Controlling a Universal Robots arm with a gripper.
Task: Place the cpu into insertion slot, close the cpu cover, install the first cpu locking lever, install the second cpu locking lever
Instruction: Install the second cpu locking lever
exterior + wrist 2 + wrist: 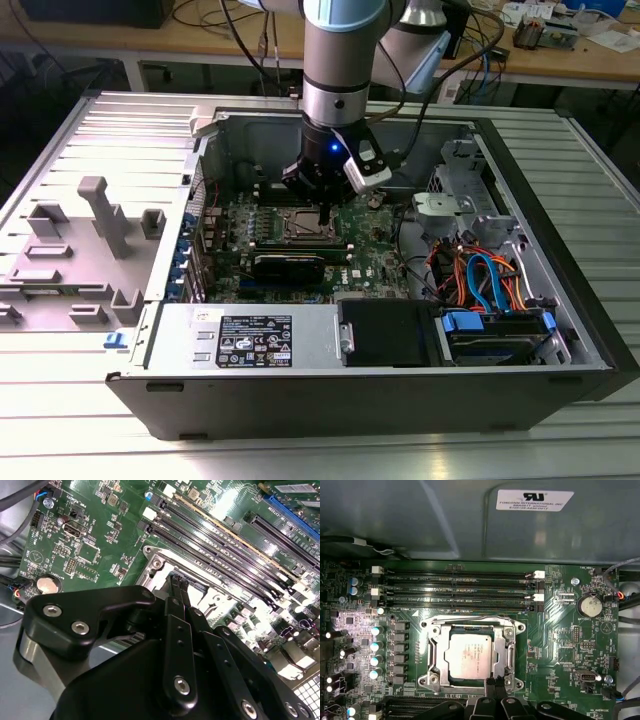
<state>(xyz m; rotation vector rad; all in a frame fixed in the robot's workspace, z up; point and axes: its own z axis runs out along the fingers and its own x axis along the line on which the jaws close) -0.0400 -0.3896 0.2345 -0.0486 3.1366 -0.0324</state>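
In the exterior view the arm reaches down into the open computer case (560,330), and the gripper (325,213) hangs low over the green motherboard (380,255), its tip at the edge of the insertion slot (303,229) that lies toward this view's right. The slot sits near the middle of the board, just in front of the long black memory slots (268,192).

In the second wrist view the fingers (176,591) are drawn together to a narrow point with nothing visibly between them, and that point rests at the silver rim of the socket (160,562). Whether they touch metal there, or which part they meet, cannot be told.

In the first wrist view the cpu (470,656) lies flat in the slot, its shiny top showing through the window of the cpu cover (436,645), which looks folded down around it. The fingertips (492,684) stand at the cover's edge on the side away from the memory slots. A thin wire lever (470,618) runs along the side of the cover nearest the memory slots.

Judging from this, the chip is seated and the work stands at the cover or a lever. To do it well, the pressure belongs on the frame or the lever only, never on the chip's top, and it should be slow and even, so the narrow tips do not slip onto the small parts of the board beside the socket
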